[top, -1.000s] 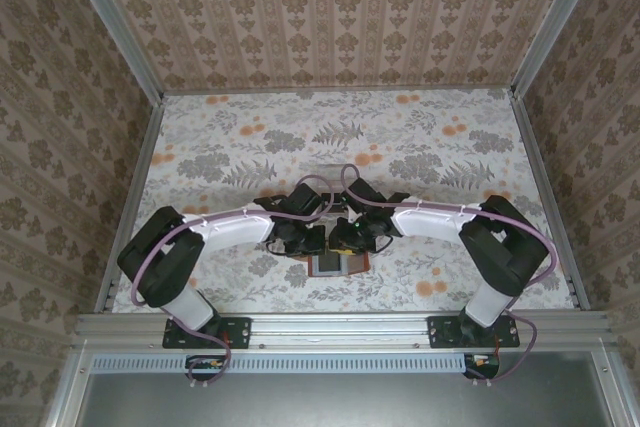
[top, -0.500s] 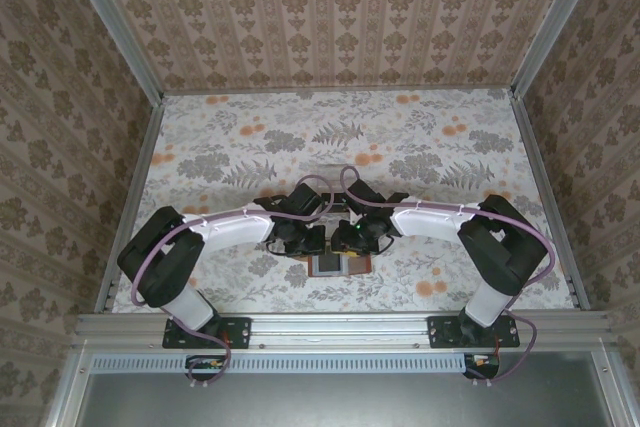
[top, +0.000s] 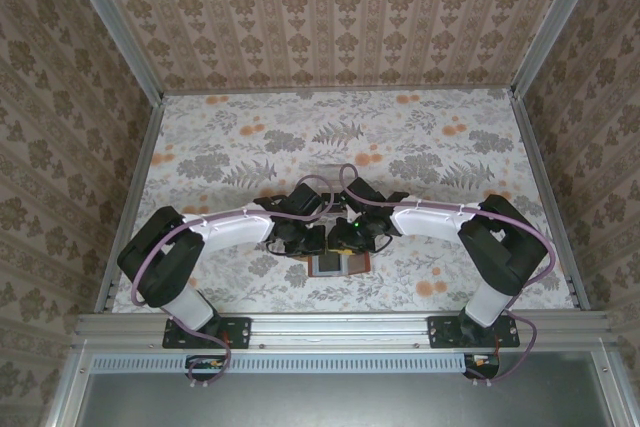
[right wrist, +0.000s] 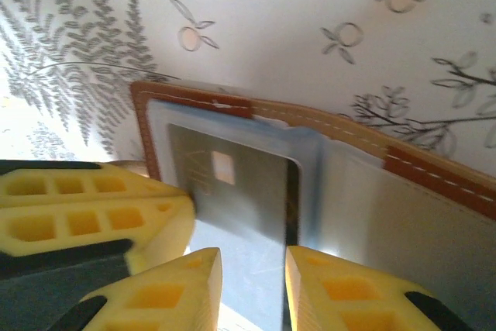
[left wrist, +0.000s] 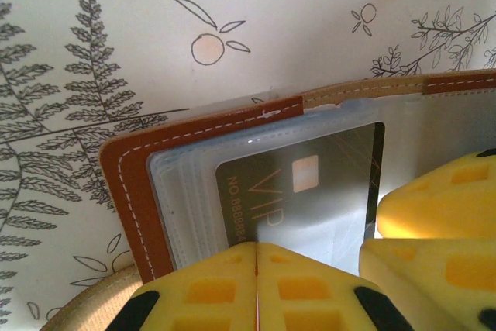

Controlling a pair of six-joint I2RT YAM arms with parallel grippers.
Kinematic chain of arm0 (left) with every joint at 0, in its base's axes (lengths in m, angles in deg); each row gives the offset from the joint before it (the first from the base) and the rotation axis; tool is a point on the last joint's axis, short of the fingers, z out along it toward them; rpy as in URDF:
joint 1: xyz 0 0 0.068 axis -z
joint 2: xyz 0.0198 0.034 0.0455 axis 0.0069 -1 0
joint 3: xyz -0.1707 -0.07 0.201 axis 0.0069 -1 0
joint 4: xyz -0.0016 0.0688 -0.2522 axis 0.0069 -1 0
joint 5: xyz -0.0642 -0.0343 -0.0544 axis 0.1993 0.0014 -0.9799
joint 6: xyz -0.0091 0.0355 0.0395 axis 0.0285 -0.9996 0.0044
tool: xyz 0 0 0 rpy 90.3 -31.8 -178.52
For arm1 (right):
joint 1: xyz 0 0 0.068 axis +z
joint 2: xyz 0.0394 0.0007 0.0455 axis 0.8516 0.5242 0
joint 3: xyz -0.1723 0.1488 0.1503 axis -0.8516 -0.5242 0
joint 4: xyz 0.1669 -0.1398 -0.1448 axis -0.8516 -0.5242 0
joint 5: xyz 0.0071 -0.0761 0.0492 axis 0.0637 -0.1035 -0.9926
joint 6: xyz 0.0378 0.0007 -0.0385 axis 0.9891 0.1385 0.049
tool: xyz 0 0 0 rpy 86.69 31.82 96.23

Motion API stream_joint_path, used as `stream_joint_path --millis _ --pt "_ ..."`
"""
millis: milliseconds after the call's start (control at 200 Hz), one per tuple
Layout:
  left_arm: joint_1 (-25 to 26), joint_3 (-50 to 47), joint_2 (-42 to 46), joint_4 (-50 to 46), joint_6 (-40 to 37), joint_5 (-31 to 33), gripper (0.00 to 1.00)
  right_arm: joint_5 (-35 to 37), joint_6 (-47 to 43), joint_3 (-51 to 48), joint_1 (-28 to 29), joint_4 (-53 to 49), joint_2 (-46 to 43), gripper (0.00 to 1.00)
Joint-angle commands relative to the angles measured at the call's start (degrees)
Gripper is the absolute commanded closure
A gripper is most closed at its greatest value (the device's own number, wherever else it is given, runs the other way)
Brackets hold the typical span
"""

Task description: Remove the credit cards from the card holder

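Evidently left end effector (left wrist: 256, 269) closed at card holder (left wrist: 132, 184); right end effector (right wrist: 252, 263) parted over credit card (right wrist: 232, 199).

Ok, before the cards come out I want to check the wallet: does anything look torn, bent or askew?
Nothing stands out. The card holder lies open on the table, and the dark credit card sits square and unbent inside its clear sleeve.

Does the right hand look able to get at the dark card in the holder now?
Probably yes. The right hand is open right at the card, though a clear sleeve seems to lie over it. The left hand, shut, presses on the holder beside it.
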Motion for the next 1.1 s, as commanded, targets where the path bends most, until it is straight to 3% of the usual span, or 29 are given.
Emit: stream_joint_path --millis 0,335,545,830,1095 --pt "-0.3 -0.1 -0.1 -1.4 -1.0 0.0 0.92 -1.6 0.9 -0.5 0.0 1.4 1.5 0.72" --pt "-0.5 -0.1 0.4 -1.8 -1.1 0.1 0.92 4.1 -1.4 -0.4 0.1 -3.6 2.6 0.7" --pt "-0.6 -0.6 0.6 -1.9 -1.2 0.3 0.92 7.2 -2.3 0.3 0.0 -7.6 -0.1 0.61" --pt "-0.5 -0.7 -0.4 -2.3 -1.5 1.0 0.92 6.7 -3.0 1.3 0.1 -9.1 -1.6 0.53" --pt "-0.6 0.2 2.4 -2.9 -1.0 1.3 0.92 4.8 -1.9 0.3 0.1 -6.8 -3.6 0.52"
